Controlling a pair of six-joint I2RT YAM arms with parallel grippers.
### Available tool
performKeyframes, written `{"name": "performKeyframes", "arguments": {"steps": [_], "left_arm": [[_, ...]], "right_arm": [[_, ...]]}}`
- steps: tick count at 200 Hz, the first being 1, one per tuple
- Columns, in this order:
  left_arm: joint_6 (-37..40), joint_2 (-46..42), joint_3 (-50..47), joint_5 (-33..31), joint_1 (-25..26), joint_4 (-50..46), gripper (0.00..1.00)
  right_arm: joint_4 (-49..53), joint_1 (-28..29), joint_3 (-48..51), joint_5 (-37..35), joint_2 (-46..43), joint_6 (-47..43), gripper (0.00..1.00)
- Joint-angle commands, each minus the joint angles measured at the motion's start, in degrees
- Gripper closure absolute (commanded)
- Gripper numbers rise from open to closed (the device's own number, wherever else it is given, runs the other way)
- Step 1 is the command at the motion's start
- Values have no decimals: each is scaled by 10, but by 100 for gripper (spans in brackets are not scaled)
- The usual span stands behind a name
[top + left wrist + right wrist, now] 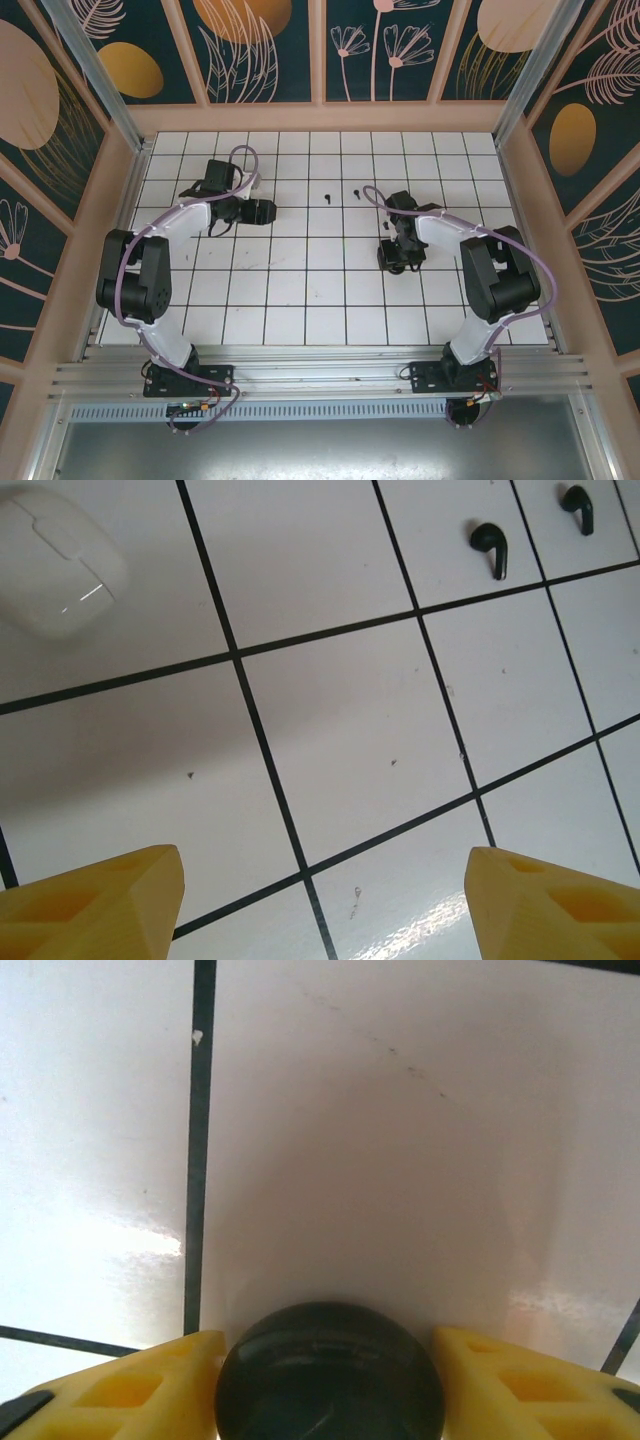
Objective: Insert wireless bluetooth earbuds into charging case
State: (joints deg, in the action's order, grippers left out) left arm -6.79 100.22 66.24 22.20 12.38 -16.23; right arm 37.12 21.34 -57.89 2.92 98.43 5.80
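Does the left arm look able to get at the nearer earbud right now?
Probably yes. The left gripper is open above the bare tiled floor, and the nearer earbud lies ahead of it with nothing between them. The white rounded object sits off to the other side, out of the way.

The table (pixel 300 300) is white tiles with thin black lines, and the walls (pixel 270 60) are dark blue-green with orange blobs and pale pink flowers. The two earbuds (pixel 489 548) (pixel 578 507) at one o'clock in the left wrist view are black, and the rounded thing (pixel 60 565) at ten o'clock is shiny white. The charging case (pixel 330 1372) is shiny black between yellow fingers (pixel 120 1395), and the arms (pixel 140 275) (pixel 495 275) are black and white.
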Motion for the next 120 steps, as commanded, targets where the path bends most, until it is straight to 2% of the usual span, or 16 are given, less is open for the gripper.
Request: {"name": "performKeyframes", "arguments": {"steps": [1, 35, 63, 87, 120], "left_arm": [[-13, -17, -16, 24, 3, 32, 28], [-19, -67, -54, 48, 4, 92, 30], [-46, -142, -142, 78, 19, 236, 32], [-49, -202, -217, 83, 87, 392, 31], [-106, -227, -304, 54, 176, 621, 29]], "right_arm": [[31, 4, -17, 15, -8, 58, 49], [7, -3, -37, 53, -54, 144, 57], [-54, -6, -36, 117, -105, 233, 57], [-111, -4, -36, 170, -143, 288, 60], [-153, 6, -47, 162, -193, 351, 62]]}}
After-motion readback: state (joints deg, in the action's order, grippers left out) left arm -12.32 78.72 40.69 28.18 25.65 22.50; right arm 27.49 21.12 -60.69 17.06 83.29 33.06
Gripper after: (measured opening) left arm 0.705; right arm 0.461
